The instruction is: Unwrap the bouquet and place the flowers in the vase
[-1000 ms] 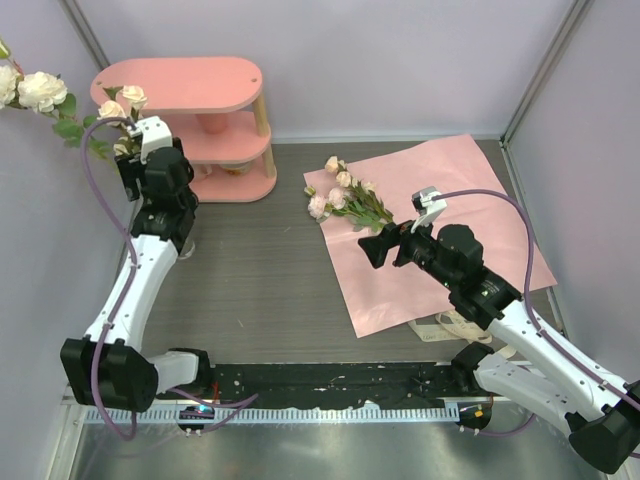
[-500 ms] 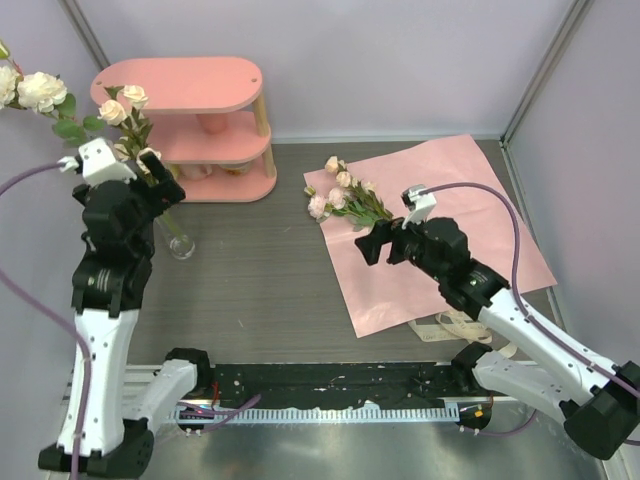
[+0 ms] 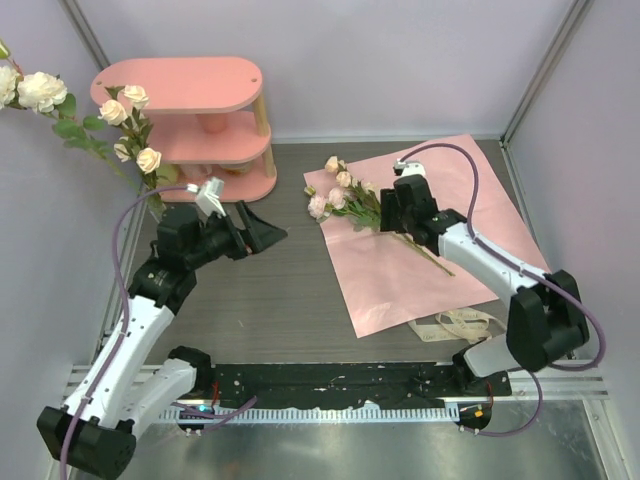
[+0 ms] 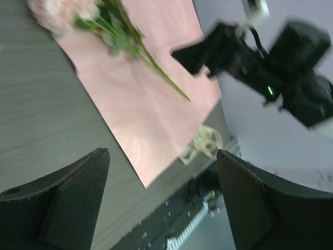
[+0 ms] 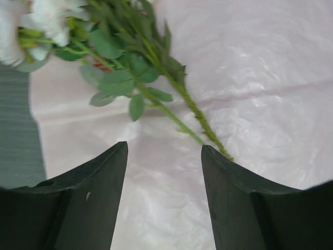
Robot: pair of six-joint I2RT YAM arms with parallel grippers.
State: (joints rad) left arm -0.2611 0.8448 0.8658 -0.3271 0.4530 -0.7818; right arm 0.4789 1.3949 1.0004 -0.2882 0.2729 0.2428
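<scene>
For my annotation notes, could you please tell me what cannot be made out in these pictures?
Vase: top view, mostly behind the left arm.
Loose roses: left wrist view, blurred, cut by the top edge.
Ribbon: top view, partly under the right arm.
Standing flowers: top view, cut by left edge.

My right gripper (image 5: 164, 148) hangs above the pink wrapping paper (image 5: 250, 67), its two dark fingers (image 5: 88, 203) parted with nothing between them. The flowers (image 5: 117, 80) lie on the paper just beyond the fingertips: cream blooms (image 5: 49, 18) at upper left, green stems (image 5: 184, 99) running diagonally down towards the right-hand finger. A strip of grey table (image 5: 15, 135) shows at left.
</scene>
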